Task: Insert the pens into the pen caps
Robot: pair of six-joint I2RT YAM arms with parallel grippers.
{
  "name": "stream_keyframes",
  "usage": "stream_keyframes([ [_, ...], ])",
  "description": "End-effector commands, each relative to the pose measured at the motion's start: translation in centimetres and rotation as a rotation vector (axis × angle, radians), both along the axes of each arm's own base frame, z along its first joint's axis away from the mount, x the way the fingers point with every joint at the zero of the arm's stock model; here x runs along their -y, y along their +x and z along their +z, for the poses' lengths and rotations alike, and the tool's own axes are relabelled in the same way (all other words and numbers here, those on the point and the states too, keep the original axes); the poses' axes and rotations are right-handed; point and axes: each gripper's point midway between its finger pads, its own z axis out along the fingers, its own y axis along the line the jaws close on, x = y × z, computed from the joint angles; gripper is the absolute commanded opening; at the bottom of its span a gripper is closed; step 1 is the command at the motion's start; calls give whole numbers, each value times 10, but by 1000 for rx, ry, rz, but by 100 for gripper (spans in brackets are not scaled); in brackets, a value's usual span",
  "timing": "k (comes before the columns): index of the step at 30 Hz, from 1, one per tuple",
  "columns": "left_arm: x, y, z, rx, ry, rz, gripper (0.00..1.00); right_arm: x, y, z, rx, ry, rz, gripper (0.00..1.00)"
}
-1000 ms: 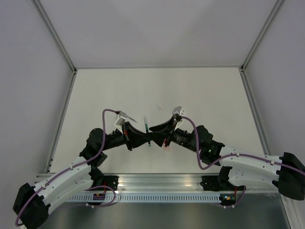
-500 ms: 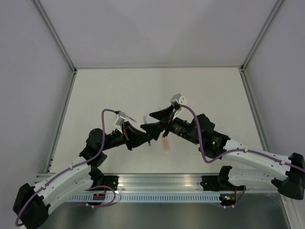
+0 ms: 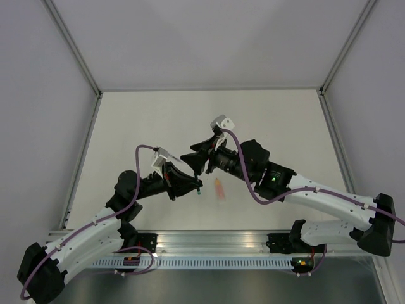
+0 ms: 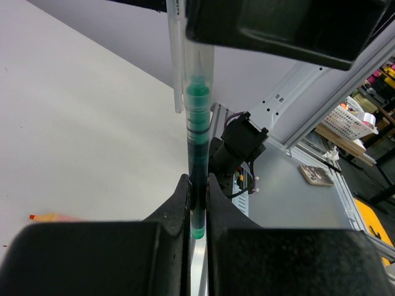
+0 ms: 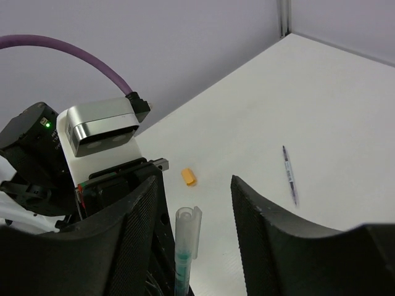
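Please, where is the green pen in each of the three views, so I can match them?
Top external: only the green pen's tip shows, at the left gripper, picture centre.
Left wrist: upright in the centre, clamped by that gripper.
Right wrist: bottom centre, between the open fingers of the right gripper.
Shared landmark: the orange pen, right of it in top external, lower left in left wrist; absent from right wrist.

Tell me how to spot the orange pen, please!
Start at the white table, where the two black grippers meet in the middle. Just nearer the arm bases than the right gripper, the orange pen lies flat on the table. It is pale orange and loose, while the green pen is clamped in the left gripper.
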Motion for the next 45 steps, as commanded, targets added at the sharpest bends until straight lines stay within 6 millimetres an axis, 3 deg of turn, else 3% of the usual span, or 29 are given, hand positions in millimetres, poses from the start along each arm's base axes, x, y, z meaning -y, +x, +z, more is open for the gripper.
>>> stream_keyframes([
  [1,-1,-3,19,71,-43,-14,2,2,-3,0,0,10,-3,56],
  [5,-2,-2,21,72,-46,-5,2,5,-7,-10,-8,11,9,30],
  [6,-1,-2,20,68,-45,-5,2,5,-8,-16,-13,5,17,15],
  [8,-1,1,18,43,-33,9,2,2,-15,-21,-30,6,55,0],
  [16,9,4,20,-11,-18,-36,2,7,-30,-56,-99,-45,108,0],
  [24,4,18,43,6,-46,58,2,15,-38,-83,-151,-76,115,0],
  [37,-2,42,89,35,-88,192,2,22,-55,-111,-244,-81,160,0],
  [45,1,56,106,48,-67,237,2,28,-73,-116,-289,-68,220,0],
])
